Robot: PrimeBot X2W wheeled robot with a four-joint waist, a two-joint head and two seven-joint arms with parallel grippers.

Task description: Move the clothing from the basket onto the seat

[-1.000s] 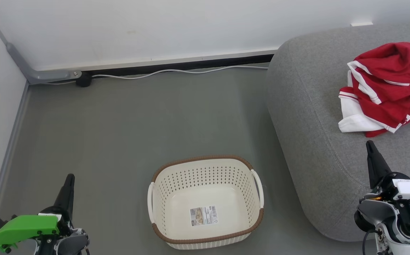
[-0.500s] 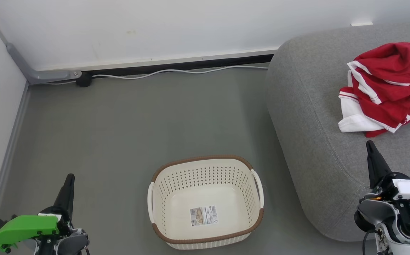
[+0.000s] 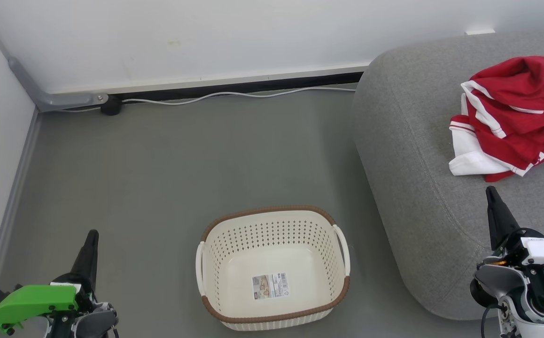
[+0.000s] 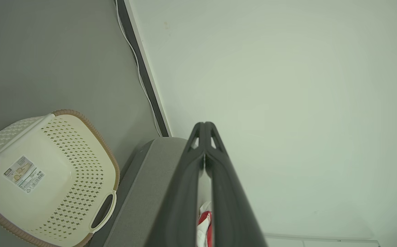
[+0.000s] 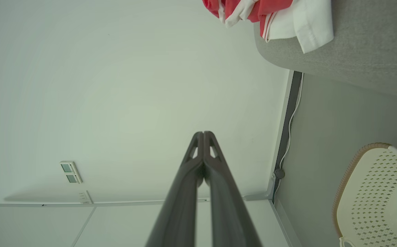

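The basket stands upright on the grey floor. Its brown rim forms a rounded rectangle, and its 2 side handles face left and right in the head view. A paper label lies on its bare cream bottom.

The clothing is well apart from the basket, beyond it and to its right. It lies in 1 crumpled red-and-white heap on top of the seat, with its white part on the side nearest the basket. The heap sits back from the seat's rounded edge, with a band of bare grey upholstery between them.

The seat's curved side comes down to the floor just right of the basket. A narrow strip of floor separates the basket's right handle from the upholstery, so the 2 do not touch.

Left of the basket and beyond it, open floor runs to the wall. A pale cable lies along the skirting there, far from the basket.

The left pincer hangs left of the basket, well apart from its left handle, over open floor. Its 2 fingers are pressed together on nothing.

The right pincer is right of the basket, in front of the seat's side and short of the clothing. Its fingers are likewise together, tips meeting, with nothing between them.
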